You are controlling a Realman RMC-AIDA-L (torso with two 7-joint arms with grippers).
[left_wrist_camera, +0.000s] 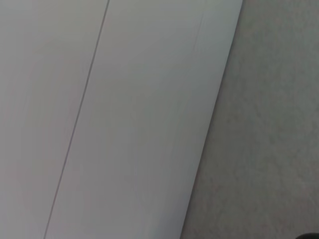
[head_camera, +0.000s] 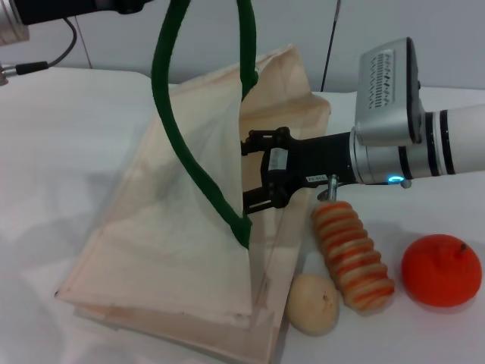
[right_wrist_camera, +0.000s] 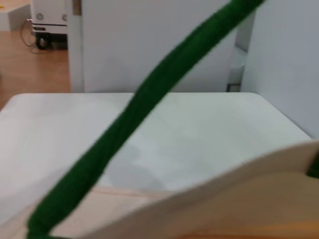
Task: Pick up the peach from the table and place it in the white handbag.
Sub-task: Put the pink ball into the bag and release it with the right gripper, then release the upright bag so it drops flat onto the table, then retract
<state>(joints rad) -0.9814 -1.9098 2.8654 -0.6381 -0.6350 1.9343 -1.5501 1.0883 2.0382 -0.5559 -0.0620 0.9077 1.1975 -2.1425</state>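
Observation:
The white handbag (head_camera: pixel 174 250) lies on the table with its mouth lifted, its green handles (head_camera: pixel 170 114) pulled straight up past the top of the head view. My left gripper (head_camera: pixel 91 6) is a dark shape along that top edge, beside the handles. From the right, my right gripper (head_camera: pixel 246 173) reaches into the bag's mouth, its tip hidden behind the front cloth panel. The peach is hidden from every view. The right wrist view shows a green handle (right_wrist_camera: pixel 144 104) and the bag's rim (right_wrist_camera: pixel 239 174). The left wrist view shows only wall panels.
On the table right of the bag lie a beige ball (head_camera: pixel 313 305), a ridged orange-and-cream striped toy (head_camera: pixel 353 256) and a bright orange fruit (head_camera: pixel 441 270). The white table (head_camera: pixel 61 136) stretches left of the bag. A dark cable (head_camera: pixel 53 53) runs at the far left.

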